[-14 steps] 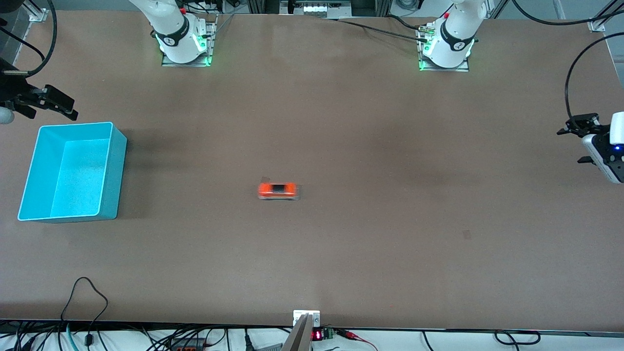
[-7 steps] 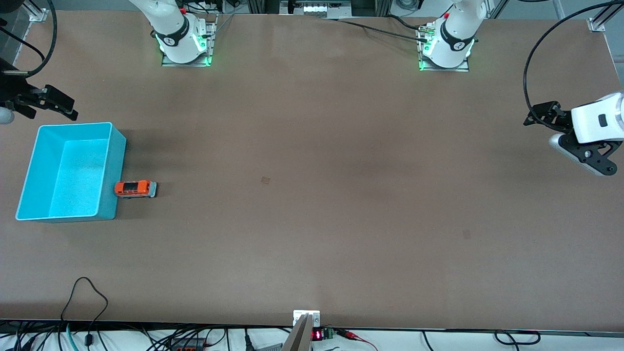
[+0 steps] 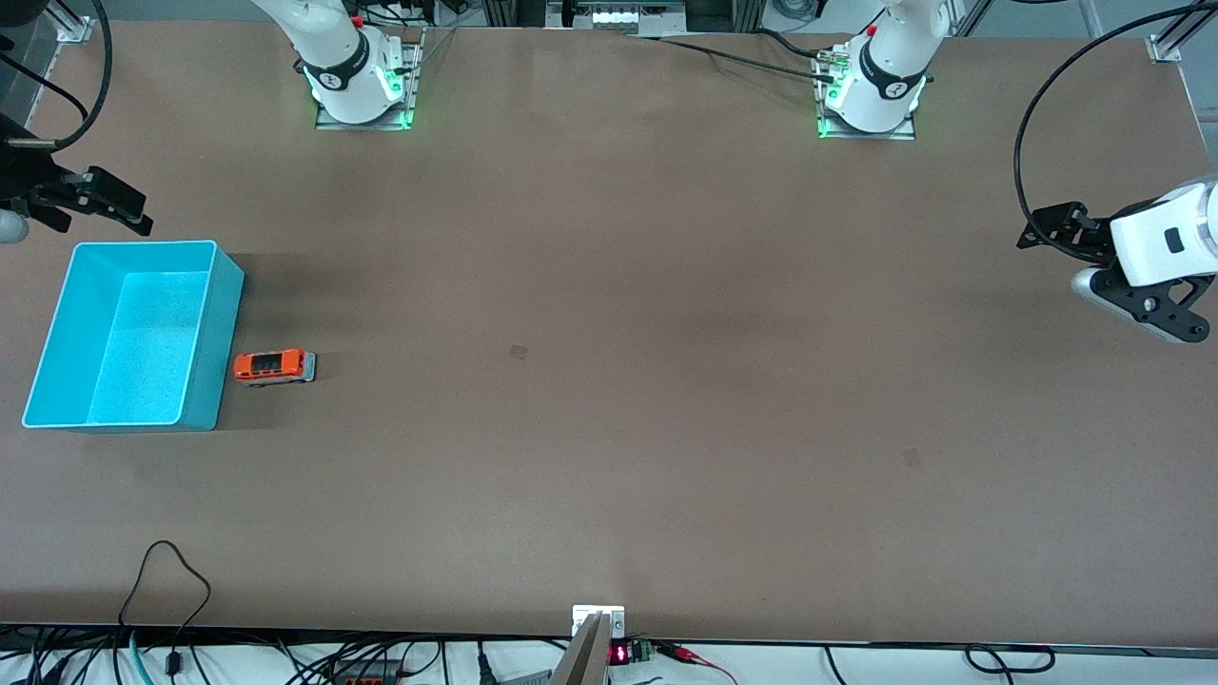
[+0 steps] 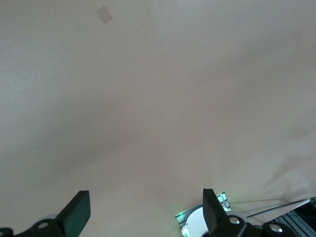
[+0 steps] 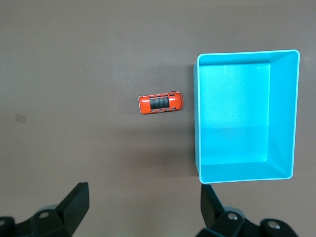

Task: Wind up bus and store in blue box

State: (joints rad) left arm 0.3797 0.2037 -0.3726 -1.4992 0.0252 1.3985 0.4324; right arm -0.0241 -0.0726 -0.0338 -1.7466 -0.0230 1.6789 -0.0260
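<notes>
The small orange bus (image 3: 274, 366) stands on the table just beside the blue box (image 3: 226, 323), a small gap apart, on the box's side toward the left arm's end. The right wrist view shows the bus (image 5: 160, 103) and the empty box (image 5: 247, 53) from above. My right gripper (image 3: 119, 205) is open and empty, up over the table at the right arm's end, by the box's corner nearest the bases; it also shows in the right wrist view (image 5: 143, 207). My left gripper (image 3: 1045, 228) is open and empty, over the table's edge at the left arm's end, and it too shows in the left wrist view (image 4: 144, 212).
The two arm bases (image 3: 357, 81) (image 3: 871, 90) stand along the table's edge farthest from the front camera. A small dark patch (image 3: 519, 352) marks the table's middle. Cables (image 3: 171, 571) lie at the edge nearest the front camera.
The bus rolled from the table's middle to the blue box, nudged it toward the right arm's end, then backed off a little. My left gripper moved inward over the table.
</notes>
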